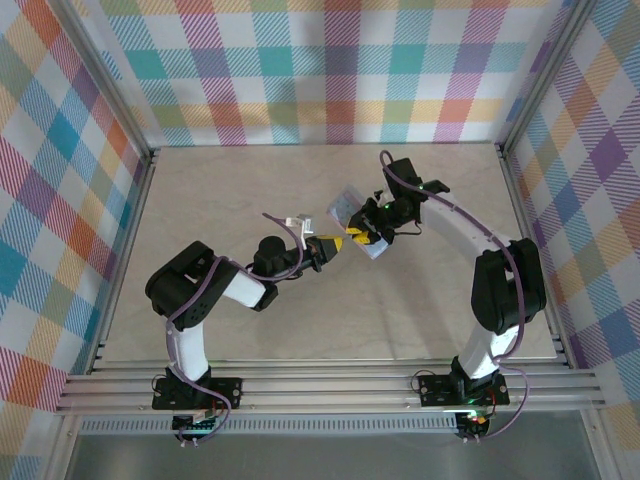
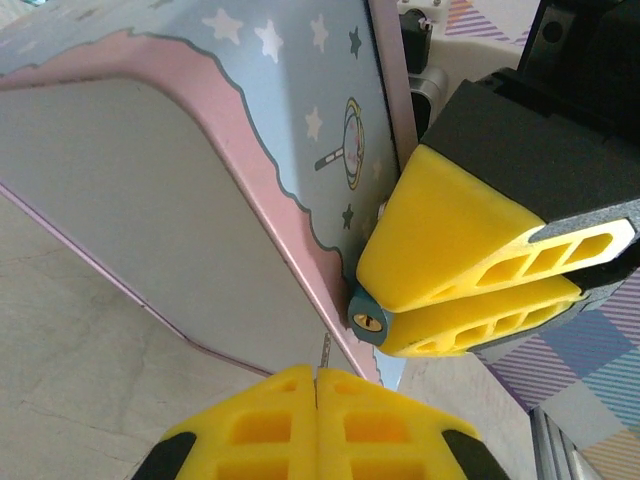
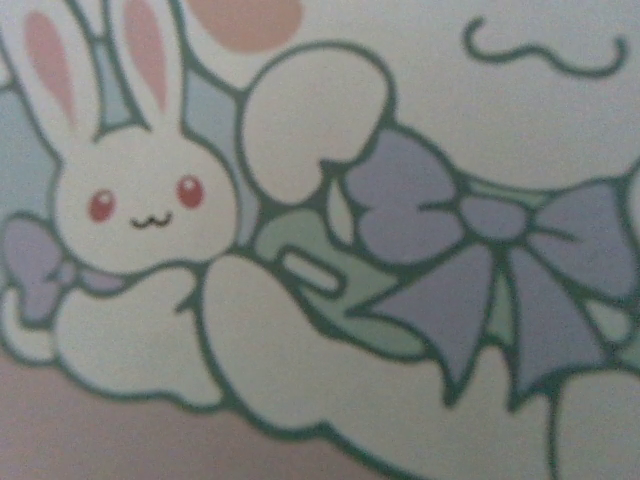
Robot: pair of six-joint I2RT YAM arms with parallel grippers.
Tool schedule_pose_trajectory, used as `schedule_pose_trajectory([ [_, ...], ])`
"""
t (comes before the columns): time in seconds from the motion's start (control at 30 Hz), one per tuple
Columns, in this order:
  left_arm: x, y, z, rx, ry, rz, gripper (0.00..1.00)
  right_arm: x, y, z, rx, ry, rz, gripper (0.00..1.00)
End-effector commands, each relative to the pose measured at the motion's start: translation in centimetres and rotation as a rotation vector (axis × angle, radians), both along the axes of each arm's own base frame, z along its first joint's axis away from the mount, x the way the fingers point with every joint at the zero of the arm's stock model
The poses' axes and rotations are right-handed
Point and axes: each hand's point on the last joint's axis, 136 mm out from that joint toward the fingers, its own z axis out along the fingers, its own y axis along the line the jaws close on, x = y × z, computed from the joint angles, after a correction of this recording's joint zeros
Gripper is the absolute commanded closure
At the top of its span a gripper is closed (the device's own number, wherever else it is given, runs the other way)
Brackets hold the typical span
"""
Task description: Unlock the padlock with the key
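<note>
Left gripper (image 2: pixel 316 374) pinches the key (image 2: pixel 324 350), blade just left of the padlock (image 2: pixel 368 321); right gripper (image 2: pixel 378 300) clamps the padlock at a corner of the pastel box (image 2: pixel 200 150), over the table (image 1: pixel 200 200) centre.

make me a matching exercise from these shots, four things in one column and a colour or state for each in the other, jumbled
Things:
1. left hand
2. right hand
3. lock
4. bunny

Colour or state:
a. teal, with a brass keyhole
b. printed, with red eyes
c. shut on the key
d. clamped on the box at the lock

Pairs: 1-c, 2-d, 3-a, 4-b
</note>
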Motion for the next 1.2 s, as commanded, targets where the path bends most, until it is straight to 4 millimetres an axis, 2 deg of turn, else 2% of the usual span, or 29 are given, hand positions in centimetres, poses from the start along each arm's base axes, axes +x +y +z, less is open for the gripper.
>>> schedule_pose_trajectory([
  [0.0, -1.0, -0.7, 2.5, -0.041, -0.087, -0.029, 1.00, 1.3, 0.3, 1.0, 0.036, -0.049, -0.007, 1.00],
  [0.73, -0.2, -0.1, 3.7, -0.060, -0.109, 0.032, 1.00, 1.0, -0.1, 0.3, 0.043, -0.025, -0.006, 1.00],
  [1.17, 0.3, -0.5, 4.0, -0.070, -0.110, 0.032, 1.00, 0.6, 0.3, 0.3, 0.071, -0.006, 0.004, 1.00],
])
